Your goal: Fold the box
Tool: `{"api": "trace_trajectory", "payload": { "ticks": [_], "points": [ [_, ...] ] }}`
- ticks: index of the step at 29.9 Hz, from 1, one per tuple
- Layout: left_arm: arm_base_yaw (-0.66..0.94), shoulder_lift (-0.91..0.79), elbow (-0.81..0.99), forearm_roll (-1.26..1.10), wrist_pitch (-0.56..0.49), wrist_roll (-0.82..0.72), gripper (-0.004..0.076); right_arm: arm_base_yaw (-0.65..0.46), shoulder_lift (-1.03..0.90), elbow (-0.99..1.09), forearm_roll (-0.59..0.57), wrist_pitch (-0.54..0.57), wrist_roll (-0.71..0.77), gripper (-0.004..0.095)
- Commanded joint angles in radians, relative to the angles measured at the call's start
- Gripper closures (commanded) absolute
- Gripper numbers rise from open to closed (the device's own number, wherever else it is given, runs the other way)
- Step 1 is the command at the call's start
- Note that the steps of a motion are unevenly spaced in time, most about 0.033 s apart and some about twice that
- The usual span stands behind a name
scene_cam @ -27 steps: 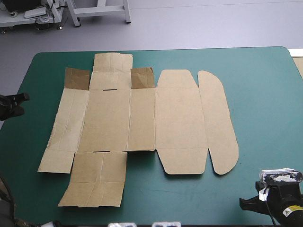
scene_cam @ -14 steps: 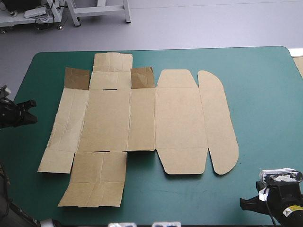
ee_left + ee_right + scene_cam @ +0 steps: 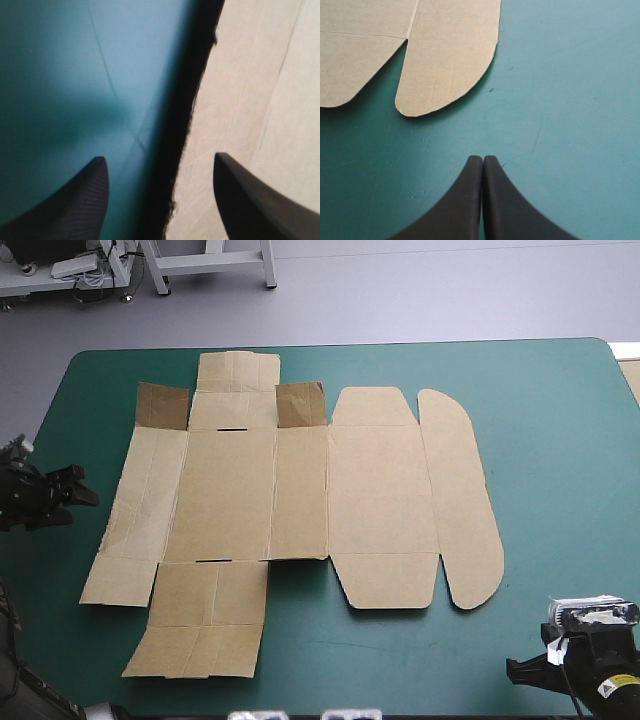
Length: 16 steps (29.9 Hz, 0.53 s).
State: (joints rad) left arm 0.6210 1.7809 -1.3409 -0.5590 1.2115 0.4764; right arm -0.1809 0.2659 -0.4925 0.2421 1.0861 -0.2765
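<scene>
Fingers spread wide at middle left, the left gripper (image 3: 80, 486) is facing the edge of the flat box (image 3: 290, 500), needing a low, square entry beneath; the right gripper (image 3: 515, 670) is idling with its fingers pinched together.

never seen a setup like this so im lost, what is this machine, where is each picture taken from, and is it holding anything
This is a robot with two arms working at a table with a teal-green cover. Each arm ends in an end effector made of two black fingers. The wide picture is taken from above and behind the robot. The other two pictures come from cameras on the wrists, looking along the fingers.

A brown box lies on the cover as a flat, unfolded sheet of cut board. The left end effector is open beside the sheet's left edge, and that edge shows ahead between its fingers. The right end effector is shut near the table's front right corner, with the box's rounded end ahead of it. Nothing is held.
</scene>
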Motion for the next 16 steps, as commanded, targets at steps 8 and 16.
{"api": "trace_trajectory", "payload": {
  "ticks": [8,16],
  "points": [
    [-0.002,-0.042,0.147,-0.101,0.085,0.132,0.0283,0.0,0.011,-0.022,0.009,-0.055,0.0,0.0921],
    [-0.046,-0.032,0.151,-0.202,0.085,0.181,0.0283,0.0,0.011,-0.022,0.009,-0.055,0.0,0.0921]
  ]
}}
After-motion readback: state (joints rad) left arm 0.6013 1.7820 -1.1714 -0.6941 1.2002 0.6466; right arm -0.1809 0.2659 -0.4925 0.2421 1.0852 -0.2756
